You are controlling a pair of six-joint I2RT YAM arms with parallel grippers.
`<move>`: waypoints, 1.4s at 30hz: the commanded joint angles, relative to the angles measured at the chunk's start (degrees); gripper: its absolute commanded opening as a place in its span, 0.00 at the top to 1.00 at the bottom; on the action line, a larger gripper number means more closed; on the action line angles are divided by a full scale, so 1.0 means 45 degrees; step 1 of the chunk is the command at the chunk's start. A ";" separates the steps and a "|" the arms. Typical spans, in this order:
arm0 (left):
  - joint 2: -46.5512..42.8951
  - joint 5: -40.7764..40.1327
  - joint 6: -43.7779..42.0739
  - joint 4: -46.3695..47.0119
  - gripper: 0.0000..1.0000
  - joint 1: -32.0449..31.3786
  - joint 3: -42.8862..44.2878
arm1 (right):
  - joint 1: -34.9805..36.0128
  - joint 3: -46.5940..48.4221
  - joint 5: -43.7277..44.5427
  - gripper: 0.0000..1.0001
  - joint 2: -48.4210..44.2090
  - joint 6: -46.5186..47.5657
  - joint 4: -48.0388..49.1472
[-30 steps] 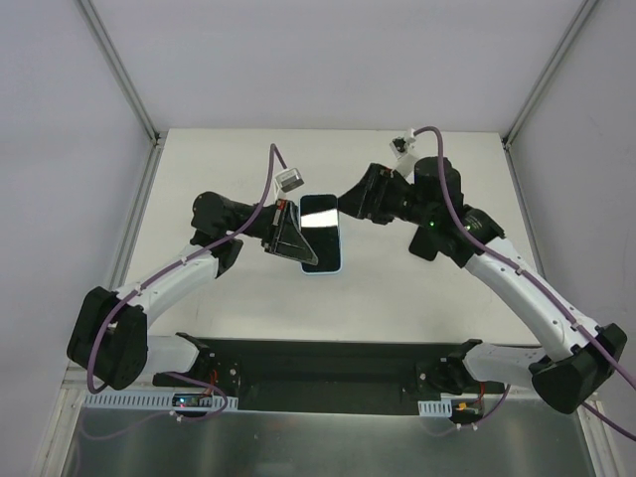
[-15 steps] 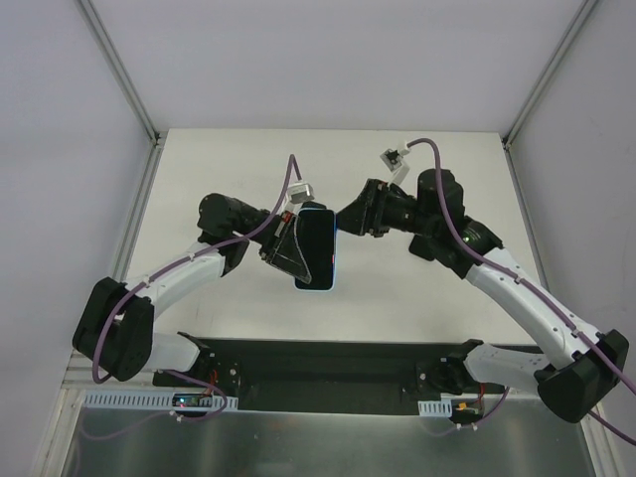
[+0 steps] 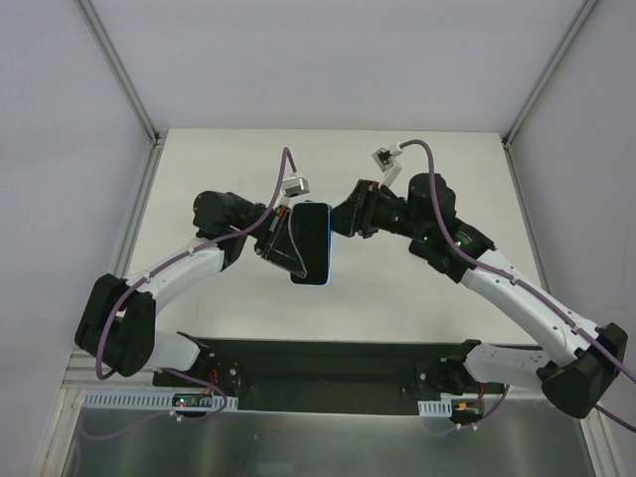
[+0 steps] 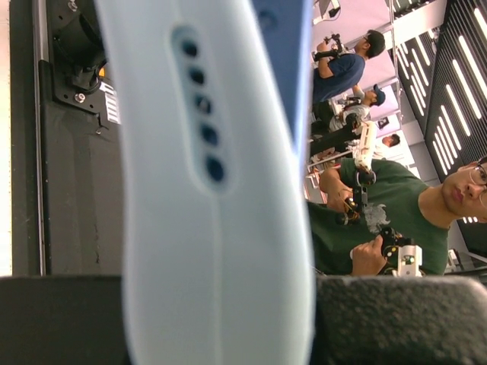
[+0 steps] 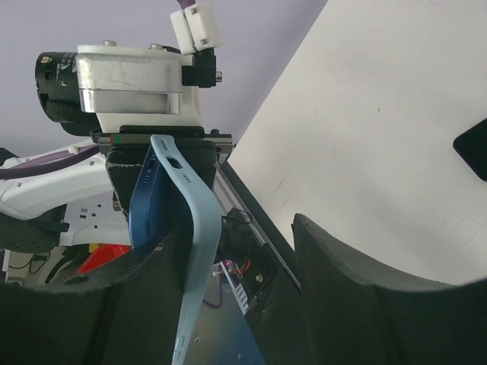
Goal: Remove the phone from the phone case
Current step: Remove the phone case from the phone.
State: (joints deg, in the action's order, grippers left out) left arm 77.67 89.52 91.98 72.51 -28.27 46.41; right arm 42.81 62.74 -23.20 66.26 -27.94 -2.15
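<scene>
One white table (image 3: 397, 298), pale walls (image 3: 328, 60)

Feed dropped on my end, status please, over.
Left hand clamped on phone case, lifted off table. Right hand open at case's top edge. Phone partly out of case. Nothing in the way.

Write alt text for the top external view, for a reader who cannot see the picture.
Two robot arms meet over a white table, where the left gripper holds the phone, a glossy black slab partly out of its pale blue phone case, by its left side. The right gripper is close beside the case's upper right corner.
</scene>
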 commanded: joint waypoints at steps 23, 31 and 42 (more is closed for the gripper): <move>0.0923 -0.3075 0.0008 0.5215 1.00 0.0461 0.1523 | 0.2188 -0.0387 0.3898 0.99 0.1081 0.0175 -0.4904; 0.1646 -0.3310 0.0223 0.5234 0.26 0.0950 0.0743 | 0.1055 -0.0525 0.7769 0.99 0.0295 -0.0255 -0.7684; 0.1705 -0.4052 0.0126 0.4669 0.20 0.2413 -0.1543 | 0.0956 0.0665 0.9901 0.99 0.3202 -0.0178 -1.0262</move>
State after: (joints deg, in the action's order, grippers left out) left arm 88.95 74.41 90.78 70.02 -21.23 40.25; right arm 48.01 66.70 8.99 73.19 -37.36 -22.74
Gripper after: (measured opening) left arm 0.802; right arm 0.123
